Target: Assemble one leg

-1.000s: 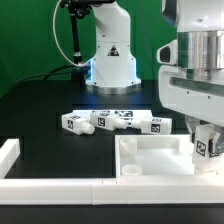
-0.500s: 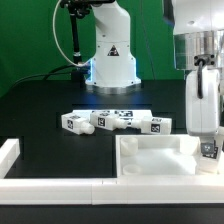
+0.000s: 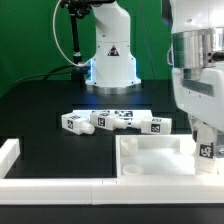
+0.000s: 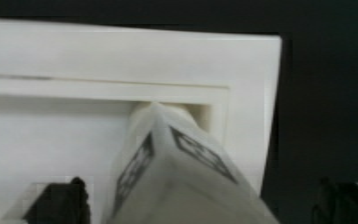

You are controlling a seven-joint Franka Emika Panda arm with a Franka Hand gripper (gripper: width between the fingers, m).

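Note:
My gripper (image 3: 206, 138) hangs over the exterior view's right side and is open around a leg (image 3: 207, 150), a small white post with a black-and-white tag. The leg stands upright at the near right corner of the large white tray-like panel (image 3: 150, 158). In the wrist view the leg (image 4: 179, 165) is between the two dark fingers (image 4: 60, 200) and points at the panel's raised corner rim (image 4: 211, 95). Whether the leg's lower end touches the panel is hidden.
Several loose tagged legs (image 3: 112, 121) lie in a row on the black table behind the panel. A long white L-shaped rail (image 3: 55, 184) runs along the front and up the left side. The robot's white base (image 3: 110, 60) stands at the back.
The wrist has turned about its upright axis and back, showing a narrower side half a second ago. The leg stays at the same corner of the panel.

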